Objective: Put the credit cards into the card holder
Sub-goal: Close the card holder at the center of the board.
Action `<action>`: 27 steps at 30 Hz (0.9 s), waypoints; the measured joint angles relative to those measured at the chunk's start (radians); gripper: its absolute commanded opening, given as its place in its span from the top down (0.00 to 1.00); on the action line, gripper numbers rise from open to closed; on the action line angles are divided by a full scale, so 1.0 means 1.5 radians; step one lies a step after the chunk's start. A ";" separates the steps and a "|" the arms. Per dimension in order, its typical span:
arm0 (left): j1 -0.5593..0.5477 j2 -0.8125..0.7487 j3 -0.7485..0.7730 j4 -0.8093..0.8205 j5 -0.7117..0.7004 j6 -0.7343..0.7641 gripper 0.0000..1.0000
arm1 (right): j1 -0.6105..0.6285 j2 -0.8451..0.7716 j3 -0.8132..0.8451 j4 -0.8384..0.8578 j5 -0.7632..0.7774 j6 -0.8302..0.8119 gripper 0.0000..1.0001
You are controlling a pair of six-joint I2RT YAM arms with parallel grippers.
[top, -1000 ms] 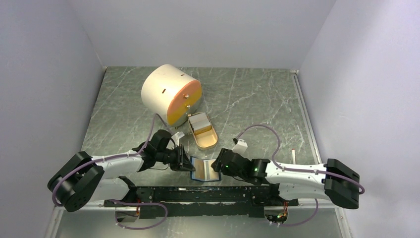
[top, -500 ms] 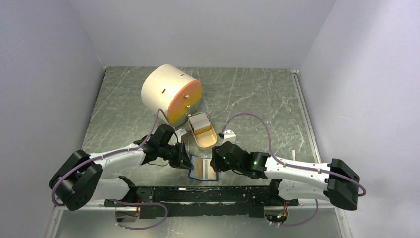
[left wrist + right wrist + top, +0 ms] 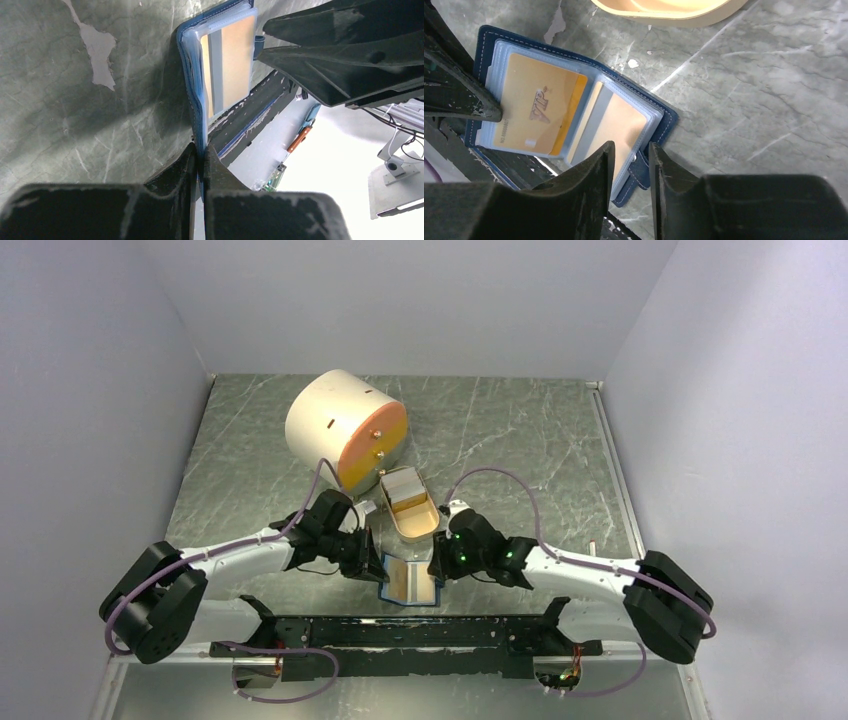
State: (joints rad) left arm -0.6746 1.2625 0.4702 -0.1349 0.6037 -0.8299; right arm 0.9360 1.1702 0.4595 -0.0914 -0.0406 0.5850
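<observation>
The dark blue card holder (image 3: 410, 582) lies open near the table's front edge, with a gold card and a tan card in its clear sleeves (image 3: 549, 115). My left gripper (image 3: 201, 150) is shut on the holder's left blue cover edge (image 3: 227, 65). At the holder's right edge, my right gripper (image 3: 631, 150) has its jaws apart. One finger is over the sleeves and the other is beside the closing tab (image 3: 640, 170). A whitish-grey stack of credit cards (image 3: 402, 486) rests in the tan dish, behind both grippers.
The tan oval dish (image 3: 425, 525) sits just behind the holder. A big cream cylinder with an orange face (image 3: 345, 430) stands behind the dish on the left. A black rail (image 3: 400, 635) runs along the front edge. A thin stick (image 3: 593, 552) lies at the right.
My right gripper has turned at the holder's right edge, and its jaws have narrowed. My left gripper has closed fully on the left cover and shifted slightly back.
</observation>
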 measured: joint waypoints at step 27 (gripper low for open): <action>0.018 0.019 0.008 -0.036 -0.023 0.005 0.91 | -0.042 0.019 -0.045 0.054 -0.143 -0.021 0.67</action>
State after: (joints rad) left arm -0.6483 1.2907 0.4816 -0.1894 0.5690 -0.8223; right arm 0.8730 1.1988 0.3916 -0.0105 -0.2554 0.5533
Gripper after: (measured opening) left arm 0.097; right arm 0.340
